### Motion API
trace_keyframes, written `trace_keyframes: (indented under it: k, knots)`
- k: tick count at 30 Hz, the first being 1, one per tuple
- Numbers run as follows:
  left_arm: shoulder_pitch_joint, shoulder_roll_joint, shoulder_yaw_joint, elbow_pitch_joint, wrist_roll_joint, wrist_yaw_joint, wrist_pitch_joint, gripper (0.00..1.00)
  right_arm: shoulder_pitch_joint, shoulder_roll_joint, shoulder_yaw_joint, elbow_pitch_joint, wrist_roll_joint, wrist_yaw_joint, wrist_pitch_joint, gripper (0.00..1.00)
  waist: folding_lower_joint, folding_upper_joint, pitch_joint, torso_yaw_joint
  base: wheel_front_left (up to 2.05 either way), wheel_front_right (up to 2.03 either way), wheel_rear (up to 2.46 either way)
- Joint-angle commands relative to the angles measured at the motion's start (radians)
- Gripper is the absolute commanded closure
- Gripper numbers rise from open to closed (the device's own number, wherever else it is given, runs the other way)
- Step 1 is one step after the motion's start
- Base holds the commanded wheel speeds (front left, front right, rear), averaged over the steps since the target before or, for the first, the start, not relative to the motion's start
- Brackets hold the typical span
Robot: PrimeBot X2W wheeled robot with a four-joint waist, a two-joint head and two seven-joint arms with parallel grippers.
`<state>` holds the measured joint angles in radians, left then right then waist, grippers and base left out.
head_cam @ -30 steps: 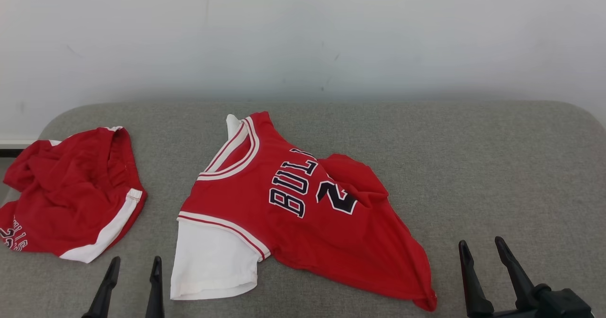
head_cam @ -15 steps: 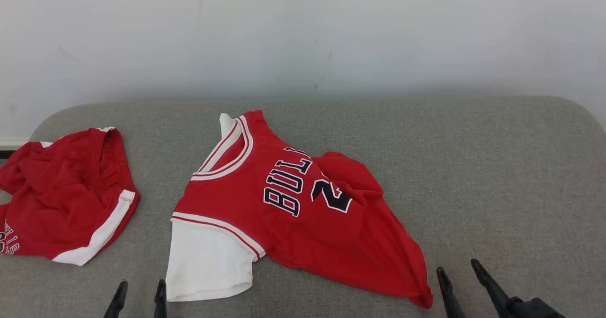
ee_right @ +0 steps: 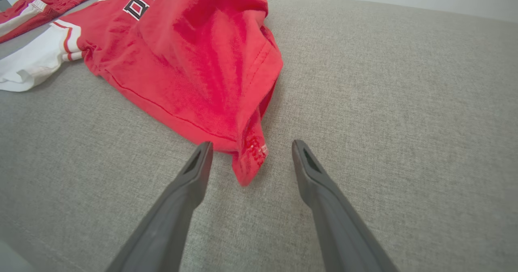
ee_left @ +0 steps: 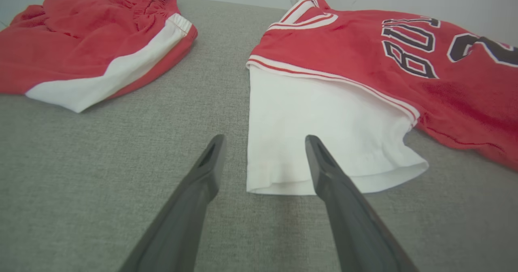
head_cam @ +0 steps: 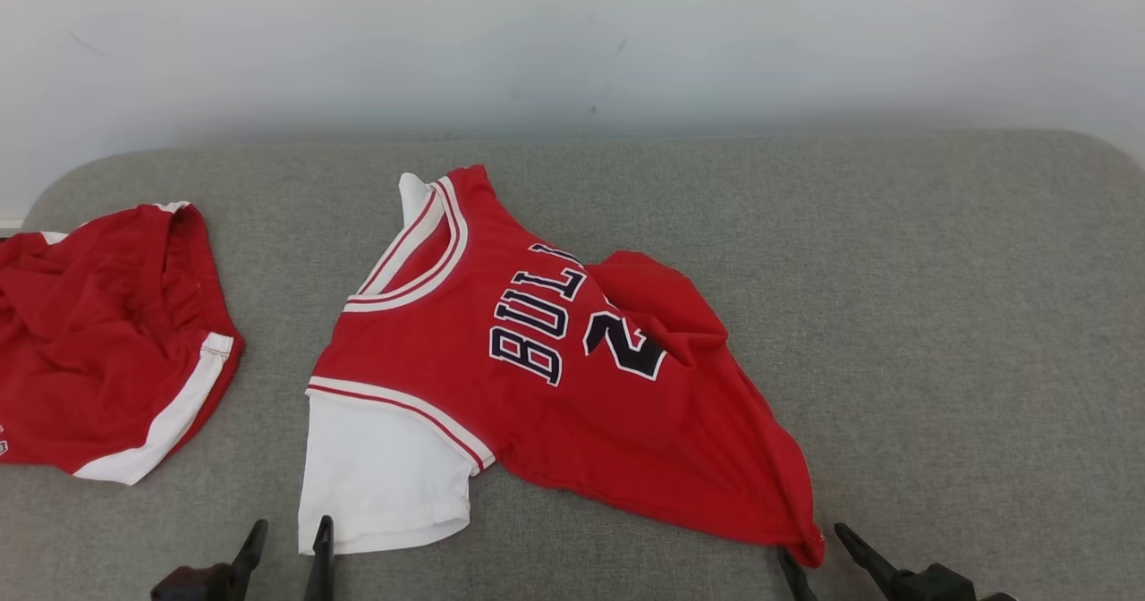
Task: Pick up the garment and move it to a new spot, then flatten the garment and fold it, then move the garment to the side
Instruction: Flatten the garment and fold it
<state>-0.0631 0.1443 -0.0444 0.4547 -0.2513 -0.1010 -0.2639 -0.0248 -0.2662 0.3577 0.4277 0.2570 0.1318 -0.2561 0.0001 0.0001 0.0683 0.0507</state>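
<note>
The garment [head_cam: 537,386] is a red jersey with dark lettering and a white sleeve. It lies crumpled on the grey cushion [head_cam: 939,315], its right side bunched up. My left gripper [head_cam: 292,529] is open at the near left. In the left wrist view the left gripper [ee_left: 265,140] straddles the near left corner of the white sleeve [ee_left: 323,134]. My right gripper [head_cam: 812,543] is open at the near right. In the right wrist view the right gripper [ee_right: 251,144] has the garment's [ee_right: 194,53] red hem corner [ee_right: 249,158] between its fingers. Neither holds anything.
A second red garment, shorts with a white stripe [head_cam: 107,333], lies bunched at the cushion's left end; it is also in the left wrist view [ee_left: 89,33]. A pale wall [head_cam: 572,38] runs behind. Bare grey cushion stretches to the right of the jersey.
The head view has shifted, so everything sits higher in the picture. Against the jersey, the left gripper has closed in on the white sleeve and the right gripper on the hem corner.
</note>
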Motion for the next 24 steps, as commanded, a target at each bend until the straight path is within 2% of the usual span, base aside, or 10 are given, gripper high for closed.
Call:
trace_keyframes:
  k: [1,5,16,17,18,19,20,21,24]
  knots:
    - [-0.038,0.004,-0.001,0.045,-0.002,-0.008,-0.001,0.00,-0.027,-0.002,0.018,0.020,0.005,-0.003,-0.007,0.00,-0.0001,-0.0001,0.014,-0.006,0.00,0.00,0.00]
    - [-0.095,0.001,-0.003,0.131,-0.008,-0.017,-0.001,0.00,-0.063,0.002,0.049,0.048,0.003,-0.003,-0.010,0.00,-0.0001,-0.0001,0.023,-0.014,0.00,0.00,0.00]
    - [-0.163,-0.009,-0.004,0.306,-0.027,-0.025,0.001,0.00,-0.093,0.006,0.067,0.028,-0.002,-0.003,-0.010,0.00,-0.0001,-0.0001,0.045,-0.025,0.00,0.00,0.00]
    - [-0.165,-0.012,-0.003,0.324,-0.028,-0.025,0.001,0.00,-0.093,0.006,0.073,0.030,-0.005,-0.002,-0.010,0.17,-0.0001,-0.0001,0.046,-0.025,0.00,0.00,0.00]
    - [-0.166,-0.016,-0.004,0.343,-0.033,-0.025,0.004,0.00,-0.093,0.008,0.076,0.030,-0.005,-0.003,-0.010,0.64,-0.0001,-0.0001,0.047,-0.024,0.00,0.00,0.00]
    - [-0.167,-0.023,-0.008,0.370,-0.042,-0.025,0.007,0.00,-0.094,0.011,0.079,0.030,-0.006,-0.003,-0.010,0.69,-0.0001,-0.0001,0.048,-0.024,0.00,0.00,0.00]
    - [-0.169,-0.026,-0.015,0.397,-0.046,-0.025,0.008,0.05,-0.096,0.012,0.085,0.028,-0.006,-0.002,-0.010,0.84,-0.0001,-0.0001,0.048,-0.024,0.00,0.00,0.00]
    - [-0.174,-0.028,-0.022,0.414,-0.052,-0.026,0.010,1.00,-0.097,0.015,0.090,0.024,-0.001,-0.003,-0.010,1.00,-0.0001,-0.0001,0.049,-0.023,0.00,0.00,0.00]
    - [-0.194,-0.041,-0.041,0.429,-0.084,-0.027,0.011,1.00,-0.093,0.010,0.092,0.016,0.008,-0.003,-0.010,1.00,-0.0001,-0.0001,0.050,-0.020,0.00,0.00,0.00]
